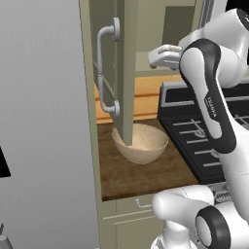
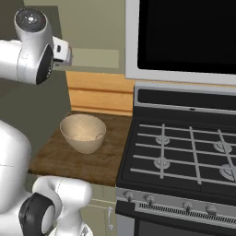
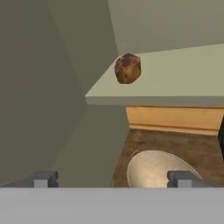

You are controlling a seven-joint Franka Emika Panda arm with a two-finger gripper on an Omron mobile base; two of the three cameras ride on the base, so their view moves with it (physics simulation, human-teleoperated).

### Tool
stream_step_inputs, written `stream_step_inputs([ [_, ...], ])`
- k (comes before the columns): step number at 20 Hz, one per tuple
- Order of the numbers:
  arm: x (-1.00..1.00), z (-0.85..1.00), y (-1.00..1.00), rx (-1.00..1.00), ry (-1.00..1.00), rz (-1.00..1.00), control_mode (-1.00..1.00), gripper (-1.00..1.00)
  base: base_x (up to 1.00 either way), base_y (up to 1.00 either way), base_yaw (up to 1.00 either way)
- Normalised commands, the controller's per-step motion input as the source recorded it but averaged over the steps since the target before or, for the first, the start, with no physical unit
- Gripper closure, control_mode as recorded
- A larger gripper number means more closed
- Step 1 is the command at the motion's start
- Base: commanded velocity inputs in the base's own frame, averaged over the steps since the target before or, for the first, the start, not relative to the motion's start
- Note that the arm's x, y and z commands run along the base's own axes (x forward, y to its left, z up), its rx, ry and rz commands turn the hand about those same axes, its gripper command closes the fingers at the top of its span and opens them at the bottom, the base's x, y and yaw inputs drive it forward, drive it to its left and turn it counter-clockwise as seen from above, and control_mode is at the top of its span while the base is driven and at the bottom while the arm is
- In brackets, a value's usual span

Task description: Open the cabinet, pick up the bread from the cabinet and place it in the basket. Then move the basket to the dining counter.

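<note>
Cabinet (image 1: pixel 127 73) door swung open, gripper (image 3: pixel 113 178) spread wide and empty facing the shelf, bread (image 3: pixel 127 68) sitting on the shelf edge at 12 o'clock in hand view, basket (image 2: pixel 83 132) below on the worktop (image 2: pixel 78 159) at 5 o'clock.

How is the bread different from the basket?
The bread is a small dark brown lump; the basket is a big pale tan bowl. The bread sits up on the shelf inside the open cabinet; the basket stands lower, on the wooden worktop. Both are roundish, and neither is held.
</note>
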Motion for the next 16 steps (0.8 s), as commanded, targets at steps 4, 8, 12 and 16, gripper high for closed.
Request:
stream_step_inputs([
  [4, 0.80, 0.40, 0.00, 0.00, 0.00, 0.01, -1.00, -1.00, 0.00, 0.00, 0.00],
  [8, 0.66, 0.33, 0.02, 0.00, 0.00, 0.03, -1.00, -1.00, 0.00, 0.00, 0.00],
  [12, 0.38, -0.06, 0.14, 0.00, -0.19, 0.01, -1.00, -1.00, 0.00, 0.00, 0.00],
  [16, 0.04, -0.56, 0.44, 0.00, -0.21, 0.00, -1.00, -1.00, 0.00, 0.00, 0.00],
])
